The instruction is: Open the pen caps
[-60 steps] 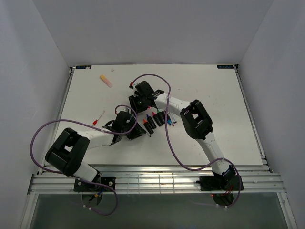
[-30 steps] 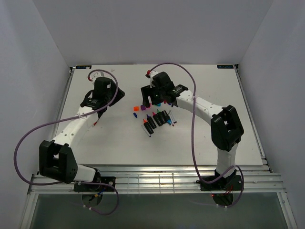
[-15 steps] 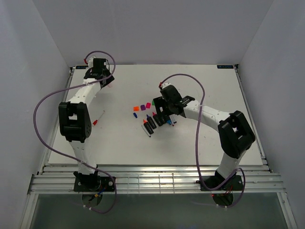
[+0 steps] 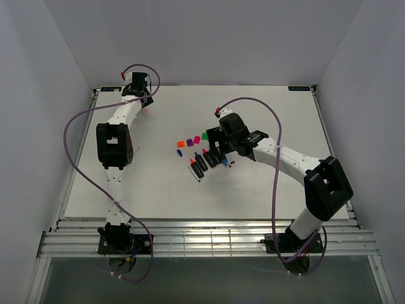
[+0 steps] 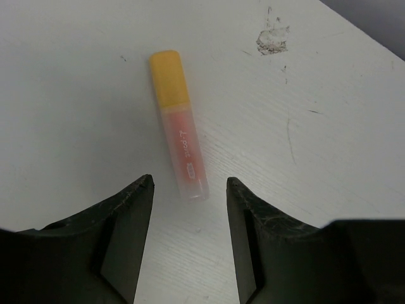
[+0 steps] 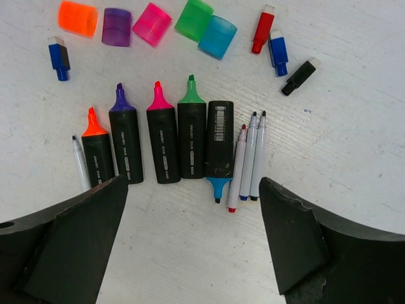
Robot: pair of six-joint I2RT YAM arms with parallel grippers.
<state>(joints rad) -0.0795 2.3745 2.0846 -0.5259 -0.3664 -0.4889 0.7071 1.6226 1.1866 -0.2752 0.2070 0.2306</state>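
Yellow on the one cap (image 5: 168,76) not yet pulled: topping a peach tube (image 5: 185,158) at the counter's (image 5: 63,63) eleven o'clock corner, just ahead of the left fingers (image 5: 126,215), parted halfway and holding nothing. By the right fingers (image 6: 82,234), spread fully and likewise empty: five highlighters (image 6: 163,145) and slim pens (image 6: 250,155) lying bare-tipped, loose caps (image 6: 152,24) at their twelve o'clock. Step in hand, at a guess: reaching for the tube. Next: lower, straddle the body, close, then bring the other arm across for the cap.
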